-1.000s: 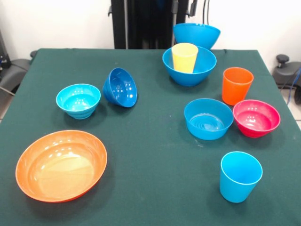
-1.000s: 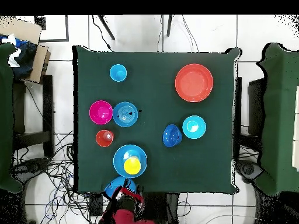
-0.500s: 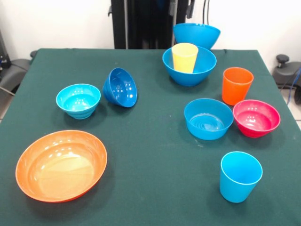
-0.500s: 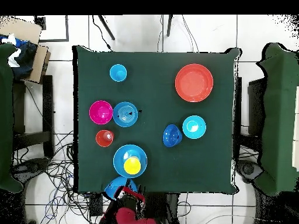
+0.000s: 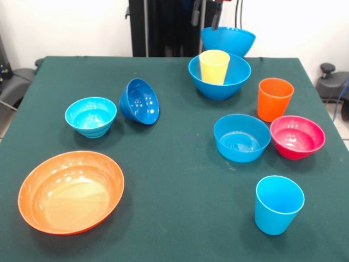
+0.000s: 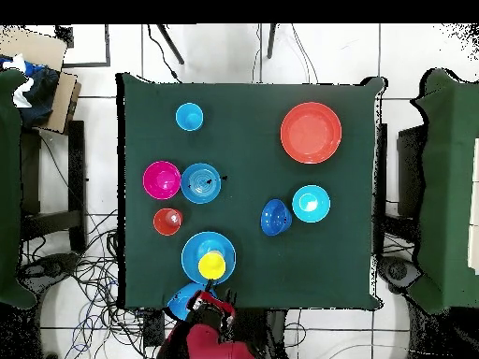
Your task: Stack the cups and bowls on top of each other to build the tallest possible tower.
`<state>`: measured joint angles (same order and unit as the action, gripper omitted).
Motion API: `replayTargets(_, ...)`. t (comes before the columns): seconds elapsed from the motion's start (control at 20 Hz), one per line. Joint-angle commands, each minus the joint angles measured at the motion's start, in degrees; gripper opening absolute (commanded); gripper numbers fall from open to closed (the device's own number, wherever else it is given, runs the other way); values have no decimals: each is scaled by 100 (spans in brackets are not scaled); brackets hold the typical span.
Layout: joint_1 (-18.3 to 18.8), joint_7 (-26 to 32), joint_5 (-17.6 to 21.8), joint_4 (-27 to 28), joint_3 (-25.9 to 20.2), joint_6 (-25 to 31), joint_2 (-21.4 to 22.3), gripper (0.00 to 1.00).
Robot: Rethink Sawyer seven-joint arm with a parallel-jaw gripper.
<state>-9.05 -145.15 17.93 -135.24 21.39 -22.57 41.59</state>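
Note:
My gripper [image 5: 205, 16] shows only as two dark fingertips at the top edge, apart and empty, just above and left of a large blue bowl [image 5: 228, 39] at the table's far edge. From overhead the gripper [image 6: 213, 304] overlaps that bowl [image 6: 182, 301]. A yellow cup [image 5: 214, 65] stands in the second large blue bowl [image 5: 220, 82]. An orange cup [image 5: 274, 98], a magenta-red bowl [image 5: 297, 136], a light blue bowl [image 5: 241, 137] and a light blue cup [image 5: 278, 204] stand at the right. A dark blue bowl [image 5: 140, 101] lies tilted beside a cyan bowl [image 5: 90, 116]. A wide orange bowl [image 5: 71, 191] sits front left.
The green table [image 5: 174, 164] has open cloth in its middle and front centre. The robot's black pedestal [image 5: 163, 27] stands behind the far edge. Chairs [image 6: 449, 187] flank the table, and cables [image 6: 84, 271] lie on the floor.
My gripper's fingertips have moved a little lower in the front view at the top edge. In the overhead view the arm has moved a little toward the table, over the far blue bowl.

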Motion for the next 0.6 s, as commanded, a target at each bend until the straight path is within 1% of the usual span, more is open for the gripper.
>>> replayTargets(0.05,-235,-365,-433,688,-109,-289,-667,100)
replayTargets(0.25,-233,-437,-439,685,-134,-358,-722,100)
replayTargets(0.35,-96,-455,-324,705,-204,-413,-734,100)
replayTargets(0.4,2,-444,-230,694,-248,-336,-643,100)
replayTargets(0.6,550,-242,222,667,-526,435,110,100)
